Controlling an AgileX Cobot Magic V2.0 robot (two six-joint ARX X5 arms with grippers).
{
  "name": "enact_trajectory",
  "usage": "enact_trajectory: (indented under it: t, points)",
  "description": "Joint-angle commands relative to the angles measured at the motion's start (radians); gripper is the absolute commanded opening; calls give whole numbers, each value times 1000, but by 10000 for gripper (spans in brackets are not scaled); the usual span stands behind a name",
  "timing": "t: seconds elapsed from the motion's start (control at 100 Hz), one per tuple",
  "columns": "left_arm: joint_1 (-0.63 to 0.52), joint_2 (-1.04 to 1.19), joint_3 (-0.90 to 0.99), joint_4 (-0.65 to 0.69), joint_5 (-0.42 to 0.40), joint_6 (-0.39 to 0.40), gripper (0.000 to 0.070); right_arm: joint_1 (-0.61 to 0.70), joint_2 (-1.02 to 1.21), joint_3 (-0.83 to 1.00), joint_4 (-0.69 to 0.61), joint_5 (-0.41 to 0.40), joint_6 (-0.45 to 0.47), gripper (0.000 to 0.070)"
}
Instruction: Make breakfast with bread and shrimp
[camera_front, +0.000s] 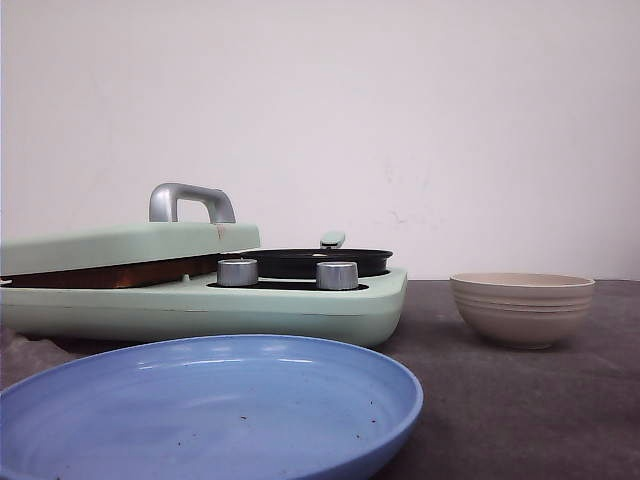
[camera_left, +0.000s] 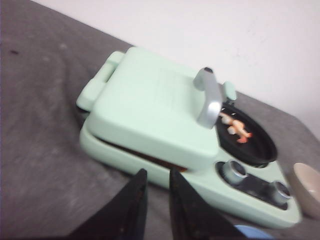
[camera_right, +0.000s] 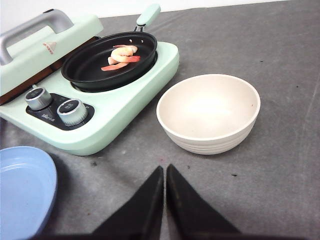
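Note:
Several small orange-red shrimp (camera_right: 120, 57) lie in the black round pan (camera_right: 90, 70) on the mint-green breakfast maker (camera_right: 125, 105); they also show in the left wrist view (camera_left: 235, 127). The maker's lid (camera_left: 150, 100) with its silver handle (camera_front: 190, 200) is down. A thin brown strip (camera_front: 110, 273) shows in the slit under it, and I cannot tell if it is bread; no bread slice is in plain view. My left gripper (camera_left: 157, 172) hovers in front of the maker, empty, jaws a narrow gap apart. My right gripper (camera_right: 164, 168) is shut and empty over the cloth, near the bowl.
A blue plate (camera_front: 210, 410) lies in front of the maker, also in the right wrist view (camera_right: 20, 190). An empty beige ribbed bowl (camera_front: 522, 308) stands to the maker's right (camera_right: 207, 112). Two silver knobs (camera_right: 70, 111) sit on the maker's front. A white wall stands behind.

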Motion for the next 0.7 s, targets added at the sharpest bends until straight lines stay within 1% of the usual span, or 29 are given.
enact_trajectory:
  t: [0.0, 0.05, 0.11, 0.16, 0.2, 0.25, 0.32, 0.41, 0.48, 0.56, 0.69]
  points:
    - [14, -10, 0, -49, -50, 32, 3, 5, 1, 1, 11, 3, 2, 0]
    - [27, -27, -11, -58, -89, 126, 3, 5, 1, 1, 10, 3, 2, 0]
    - [42, -27, -39, -2, -127, 299, 3, 5, 1, 1, 11, 3, 2, 0]
    - [53, -27, -72, 75, -138, 435, 3, 5, 1, 1, 11, 3, 2, 0]
    - [61, -27, -102, 145, -138, 502, 3, 5, 1, 1, 11, 3, 2, 0]
    - [67, -27, -144, 230, -133, 557, 3, 5, 1, 1, 11, 3, 2, 0]
    - [71, -27, -201, 309, -117, 562, 3, 5, 1, 1, 11, 2, 2, 0]
    - [71, -27, -266, 348, -100, 518, 3, 5, 1, 1, 11, 3, 2, 0]
    - [71, -27, -270, 264, -95, 506, 3, 5, 1, 1, 11, 3, 2, 0]
    - [71, -28, -270, 270, -114, 545, 3, 5, 1, 1, 11, 3, 2, 0]
    - [71, -28, -271, 268, -120, 543, 3, 5, 1, 1, 12, 2, 2, 0]
